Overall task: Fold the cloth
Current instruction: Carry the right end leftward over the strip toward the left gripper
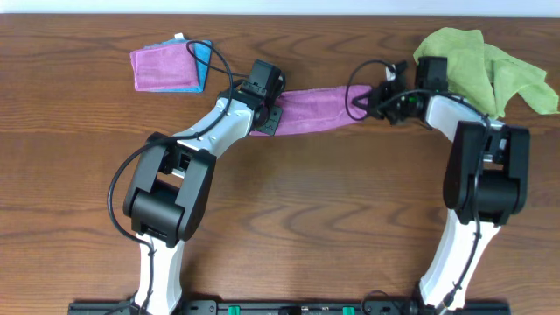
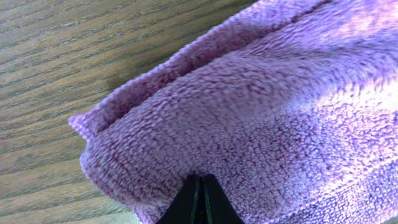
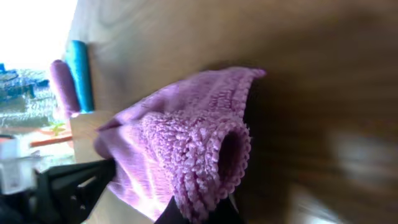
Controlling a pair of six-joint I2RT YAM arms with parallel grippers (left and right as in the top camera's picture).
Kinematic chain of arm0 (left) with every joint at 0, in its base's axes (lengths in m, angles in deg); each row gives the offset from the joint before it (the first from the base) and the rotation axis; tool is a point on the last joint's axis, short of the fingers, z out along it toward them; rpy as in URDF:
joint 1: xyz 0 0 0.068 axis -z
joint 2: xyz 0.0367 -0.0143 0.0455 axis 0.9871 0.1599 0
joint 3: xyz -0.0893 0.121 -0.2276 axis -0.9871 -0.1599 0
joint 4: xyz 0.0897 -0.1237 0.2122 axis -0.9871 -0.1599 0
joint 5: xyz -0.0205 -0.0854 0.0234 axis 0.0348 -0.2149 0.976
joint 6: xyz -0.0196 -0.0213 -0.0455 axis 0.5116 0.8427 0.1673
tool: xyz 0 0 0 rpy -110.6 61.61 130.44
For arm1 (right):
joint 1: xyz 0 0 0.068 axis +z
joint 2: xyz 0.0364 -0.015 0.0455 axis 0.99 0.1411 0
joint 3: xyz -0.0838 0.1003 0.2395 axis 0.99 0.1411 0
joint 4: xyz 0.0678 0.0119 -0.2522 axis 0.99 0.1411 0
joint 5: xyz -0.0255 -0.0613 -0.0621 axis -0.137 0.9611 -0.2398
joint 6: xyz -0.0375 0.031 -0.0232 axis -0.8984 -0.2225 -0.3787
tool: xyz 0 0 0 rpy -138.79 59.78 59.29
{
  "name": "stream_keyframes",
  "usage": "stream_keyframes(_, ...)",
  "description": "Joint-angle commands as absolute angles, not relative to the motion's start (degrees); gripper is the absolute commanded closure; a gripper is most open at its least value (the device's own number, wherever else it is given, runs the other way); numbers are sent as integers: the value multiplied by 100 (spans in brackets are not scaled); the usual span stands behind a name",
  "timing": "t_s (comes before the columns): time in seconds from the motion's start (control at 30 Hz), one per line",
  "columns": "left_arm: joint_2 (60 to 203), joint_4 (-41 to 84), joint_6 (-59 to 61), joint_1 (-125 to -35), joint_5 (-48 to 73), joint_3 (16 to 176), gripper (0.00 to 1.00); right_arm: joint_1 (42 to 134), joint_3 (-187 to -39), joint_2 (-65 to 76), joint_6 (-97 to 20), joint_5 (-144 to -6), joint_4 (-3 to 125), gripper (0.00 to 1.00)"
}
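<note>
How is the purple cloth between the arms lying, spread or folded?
Folded: the purple cloth forms a narrow doubled band, pinched at both ends.

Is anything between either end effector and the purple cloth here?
Nothing visible: the left end effector and the right end effector are each shut on one end of the purple cloth, stretched between them.

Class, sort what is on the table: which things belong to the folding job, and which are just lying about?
In the job: purple cloth, left tool, right tool.
Lying about: folded pink and blue cloths, green cloth.
</note>
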State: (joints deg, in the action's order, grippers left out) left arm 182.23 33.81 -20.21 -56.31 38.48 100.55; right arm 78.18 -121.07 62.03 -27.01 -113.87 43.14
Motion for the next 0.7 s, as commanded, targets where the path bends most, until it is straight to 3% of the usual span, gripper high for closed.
stream_keyframes(0.0, 18273, 3379, -1977, -5646, 3824, 10131, 94, 8017, -12439, 6264, -2683, -11536, 4463, 99)
stream_keyframes(0.67, 18273, 3381, -1865, -5712, 3826, 10131, 94, 8760, -13182, 6229, -2793, -11726, 5224, 99)
